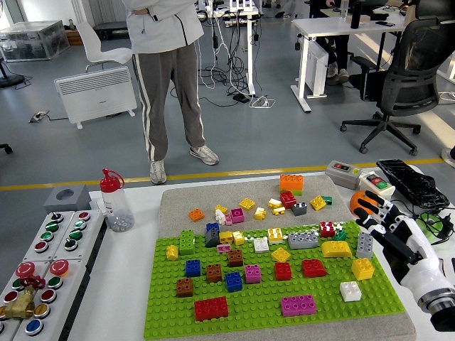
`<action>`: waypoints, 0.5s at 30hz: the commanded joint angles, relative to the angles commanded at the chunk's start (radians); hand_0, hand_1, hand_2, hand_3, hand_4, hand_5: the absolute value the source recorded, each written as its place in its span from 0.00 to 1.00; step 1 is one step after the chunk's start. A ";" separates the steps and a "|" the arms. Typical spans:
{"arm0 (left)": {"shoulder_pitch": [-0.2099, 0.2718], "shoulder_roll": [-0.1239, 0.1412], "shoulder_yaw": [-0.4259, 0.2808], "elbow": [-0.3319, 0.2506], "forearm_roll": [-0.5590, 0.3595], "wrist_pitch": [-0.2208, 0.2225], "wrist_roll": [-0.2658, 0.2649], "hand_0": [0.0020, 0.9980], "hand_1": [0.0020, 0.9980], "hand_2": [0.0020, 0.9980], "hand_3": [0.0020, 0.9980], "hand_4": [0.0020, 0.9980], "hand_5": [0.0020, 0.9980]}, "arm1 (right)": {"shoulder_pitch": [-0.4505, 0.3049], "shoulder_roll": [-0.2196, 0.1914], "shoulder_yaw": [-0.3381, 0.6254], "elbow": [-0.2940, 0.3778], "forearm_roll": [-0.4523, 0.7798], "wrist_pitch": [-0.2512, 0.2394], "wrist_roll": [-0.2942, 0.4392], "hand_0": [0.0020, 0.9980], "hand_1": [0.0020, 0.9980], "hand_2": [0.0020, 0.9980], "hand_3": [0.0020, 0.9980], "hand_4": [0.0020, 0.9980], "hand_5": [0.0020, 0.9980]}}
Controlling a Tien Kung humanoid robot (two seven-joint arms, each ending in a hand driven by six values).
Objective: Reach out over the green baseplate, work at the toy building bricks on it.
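A green baseplate (263, 302) lies on a grey mat in front of me. Several toy bricks stand on it: a red one (211, 308), a pink one (298, 305), a blue one (234, 281), a yellow one (362, 268) and a white one (350, 290). More loose bricks lie on the mat behind it, among them an orange brick (291, 182). My right hand (377, 213), white with black fingers, hovers at the baseplate's right edge, fingers spread and holding nothing. The left arm is out of view.
A clear bottle with a red cap (114, 201) stands left of the mat. A button panel (39, 273) sits at the far left. A switch box (343, 174) and a black keyboard (412, 183) lie at the right. A person (167, 78) stands beyond the table.
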State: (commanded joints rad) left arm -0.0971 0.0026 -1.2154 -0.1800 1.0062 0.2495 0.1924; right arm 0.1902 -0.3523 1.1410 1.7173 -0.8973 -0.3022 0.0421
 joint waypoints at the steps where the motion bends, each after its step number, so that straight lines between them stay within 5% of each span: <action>1: 0.000 0.000 0.000 0.000 0.000 0.000 0.000 0.66 0.61 0.56 0.45 0.24 1.00 | 0.004 0.000 -0.005 0.001 -0.012 0.002 -0.006 0.93 0.85 0.84 0.85 0.79 0.25; 15: 0.000 0.001 0.002 0.000 -0.005 0.002 -0.001 0.67 0.61 0.56 0.45 0.24 1.00 | 0.193 0.026 -0.261 -0.018 -0.503 0.030 -0.169 0.83 0.82 0.82 0.84 0.78 0.23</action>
State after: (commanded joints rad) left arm -0.0973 0.0038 -1.2134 -0.1800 1.0011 0.2516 0.1913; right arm 0.3836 -0.3261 0.8804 1.6991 -1.3998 -0.2724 -0.1265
